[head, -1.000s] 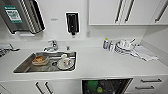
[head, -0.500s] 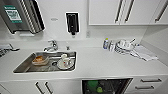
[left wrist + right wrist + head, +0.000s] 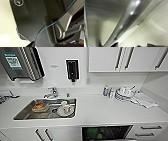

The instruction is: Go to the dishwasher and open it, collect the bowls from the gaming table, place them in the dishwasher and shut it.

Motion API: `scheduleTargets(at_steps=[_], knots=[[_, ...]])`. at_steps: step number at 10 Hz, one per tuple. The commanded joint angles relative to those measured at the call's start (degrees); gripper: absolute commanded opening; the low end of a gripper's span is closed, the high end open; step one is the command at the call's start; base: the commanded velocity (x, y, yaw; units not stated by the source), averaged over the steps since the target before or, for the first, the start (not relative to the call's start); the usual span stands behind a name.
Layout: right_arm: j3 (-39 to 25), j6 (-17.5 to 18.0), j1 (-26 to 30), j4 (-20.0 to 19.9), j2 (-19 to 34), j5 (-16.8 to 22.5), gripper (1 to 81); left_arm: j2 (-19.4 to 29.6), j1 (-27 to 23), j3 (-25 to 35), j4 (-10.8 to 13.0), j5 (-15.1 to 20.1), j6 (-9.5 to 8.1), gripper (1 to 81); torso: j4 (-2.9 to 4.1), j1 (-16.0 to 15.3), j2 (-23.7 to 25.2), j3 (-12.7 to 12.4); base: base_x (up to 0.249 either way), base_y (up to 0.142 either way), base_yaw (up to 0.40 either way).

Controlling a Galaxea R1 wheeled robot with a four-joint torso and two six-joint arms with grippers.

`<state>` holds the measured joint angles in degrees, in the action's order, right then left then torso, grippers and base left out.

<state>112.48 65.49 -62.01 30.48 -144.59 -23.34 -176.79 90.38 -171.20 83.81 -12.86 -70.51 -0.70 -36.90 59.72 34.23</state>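
Note:
The dishwasher point(image 3: 107, 133) sits under the counter at the lower middle of the head view. Its dark interior is exposed, and green bowls point(image 3: 93, 132) lie inside on the left. In the right wrist view the brushed steel front point(image 3: 102, 25) and its bar handle point(image 3: 125, 23) loom very close to my right arm, with pale floor beyond. The left wrist view looks along my own dark plate at pale floor. The gaming table is out of view.
A steel sink point(image 3: 25, 114) holds a tub, a cup and a plate. A tap point(image 3: 51, 93) stands behind it. Stacked white plates point(image 3: 123, 93), small bottles and a cloth sit on the counter point(image 3: 105, 112) at the right. White drawers point(image 3: 150, 130) flank the dishwasher.

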Motion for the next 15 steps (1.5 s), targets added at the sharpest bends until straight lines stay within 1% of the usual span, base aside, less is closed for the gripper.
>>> scheduleTargets(at_steps=[1, 2, 4, 5, 6, 7, 8, 10, 12, 13, 14, 15], knots=[[-6.85, 0.61, 5.89, 1.34, 5.16, -6.54, 81.1, 0.29, -0.25, -0.45, 0.39, 2.31, 0.11, 81.1, 0.00, 0.00, 0.00, 0.00, 0.000, 0.000, 0.000], [-5.90, 0.61, 4.84, 1.86, 4.82, -6.28, 81.1, 0.20, -0.25, -0.45, 0.48, 2.31, 0.11, 81.1, 0.00, -0.02, 0.00, 0.00, 0.000, 0.000, 0.000], [0.21, 0.61, 0.97, 3.43, 2.82, -6.19, 81.1, 0.20, -0.25, -0.36, 0.13, 2.23, 0.02, 81.1, 0.00, -0.02, 0.00, 0.00, 0.000, 0.000, 0.000], [4.54, 0.61, -0.88, 5.96, 0.88, -5.93, 81.1, 0.29, -0.25, -0.27, -0.58, 2.23, -0.07, 81.1, 0.00, -0.02, 0.00, 0.00, 0.000, 0.000, 0.000], [9.01, 0.61, -3.07, 10.86, -1.31, -5.58, 81.1, 0.38, -0.25, -0.36, -1.62, 2.14, -0.07, 81.1, 0.00, -0.02, 0.00, 0.00, 0.000, 0.000, 0.000], [13.66, 0.61, -5.01, 15.35, -3.51, -3.58, 81.1, 0.55, -0.50, -0.27, -2.95, 2.23, -0.07, 81.1, 0.00, -0.04, 0.00, 0.00, 0.000, 0.000, 0.000], [17.76, 0.61, -7.20, 18.83, -5.38, -2.50, 81.1, 0.55, -0.68, -0.27, -3.13, 2.23, -0.07, 81.1, 0.00, -0.04, 0.00, 0.00, 0.000, 0.000, 0.000], [28.72, 0.61, -11.33, 26.19, -9.76, -2.41, 81.1, 0.47, -0.95, -0.36, -3.21, 2.23, -0.07, 81.1, 0.00, -0.04, 0.00, 0.00, 0.000, 0.000, 0.000], [34.28, 0.61, -14.41, 32.80, -11.80, -2.32, 81.1, 0.64, -1.38, -0.36, -3.30, 2.31, -0.07, 81.1, 0.00, -0.04, 0.00, -0.02, 0.000, 0.000, 0.000], [37.59, 0.52, -16.17, 34.73, -13.37, -1.71, 81.1, 1.17, -1.65, -0.36, -5.15, 2.31, -0.07, 81.1, 0.00, -0.04, 0.00, -0.02, 0.000, 0.000, 0.000], [42.36, 0.34, -17.75, 36.23, -15.66, 0.40, 81.1, 1.43, -1.83, -0.45, -6.73, 2.40, 0.02, 81.1, 0.00, -0.04, 0.00, -0.02, 0.000, 0.000, 0.000], [47.00, 0.34, -18.97, 37.28, -17.58, 1.20, 81.1, 1.87, -2.17, -0.36, -7.52, 2.40, -0.07, 81.1, 0.00, -0.04, 0.00, -0.02, 0.000, 0.000, 0.000]])
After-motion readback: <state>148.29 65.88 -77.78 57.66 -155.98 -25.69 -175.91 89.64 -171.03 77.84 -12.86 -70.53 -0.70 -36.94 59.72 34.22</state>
